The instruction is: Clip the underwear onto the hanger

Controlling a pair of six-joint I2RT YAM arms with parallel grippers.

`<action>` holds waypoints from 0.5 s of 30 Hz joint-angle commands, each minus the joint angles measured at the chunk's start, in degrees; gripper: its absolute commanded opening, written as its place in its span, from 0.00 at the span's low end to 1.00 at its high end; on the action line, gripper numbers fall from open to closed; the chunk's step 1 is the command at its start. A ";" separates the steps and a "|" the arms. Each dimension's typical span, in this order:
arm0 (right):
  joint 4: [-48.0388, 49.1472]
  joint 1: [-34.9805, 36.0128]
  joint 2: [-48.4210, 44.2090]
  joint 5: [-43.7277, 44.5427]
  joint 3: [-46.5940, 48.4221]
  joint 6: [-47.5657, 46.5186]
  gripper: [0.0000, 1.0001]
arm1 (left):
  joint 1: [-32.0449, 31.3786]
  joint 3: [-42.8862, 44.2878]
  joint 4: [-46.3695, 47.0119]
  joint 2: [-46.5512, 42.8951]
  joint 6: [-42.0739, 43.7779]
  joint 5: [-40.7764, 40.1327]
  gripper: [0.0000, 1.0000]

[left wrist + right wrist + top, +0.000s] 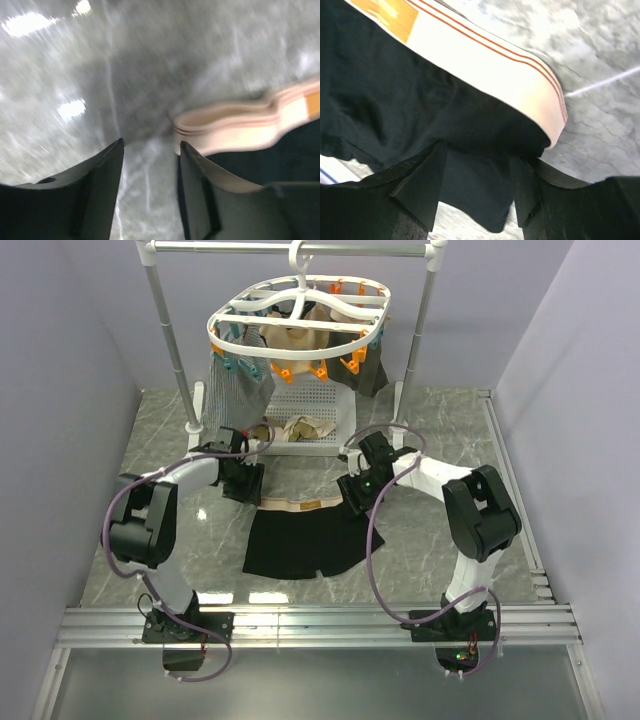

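Top view: the underwear (pixel 300 540) lies flat on the surface (pixel 450 435), its far corners by the left tool (pixel 243 483) and right tool (pixel 357 492). The hanger (pixel 300 315) hangs beyond both.
Left wrist: fingers apart, with the waistband (pixel 240 125) end just right of them.
Right wrist: fingers apart over black fabric.
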 commanded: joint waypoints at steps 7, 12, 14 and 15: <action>18.53 -0.49 -24.90 -2.92 -9.41 8.25 0.62 | 3.34 -10.22 5.37 -33.28 0.64 19.52 0.71; 22.96 -0.58 -37.74 -0.01 -12.93 9.57 0.63 | 3.60 -10.06 4.76 -47.29 -0.93 21.47 0.75; 26.46 -0.49 -42.30 1.21 -14.68 10.01 0.65 | 3.60 -8.75 5.20 -52.22 -3.21 18.77 0.79; 29.78 -0.49 -43.89 1.39 -15.48 10.27 0.66 | 3.60 -8.04 6.24 -54.50 -4.09 17.09 0.81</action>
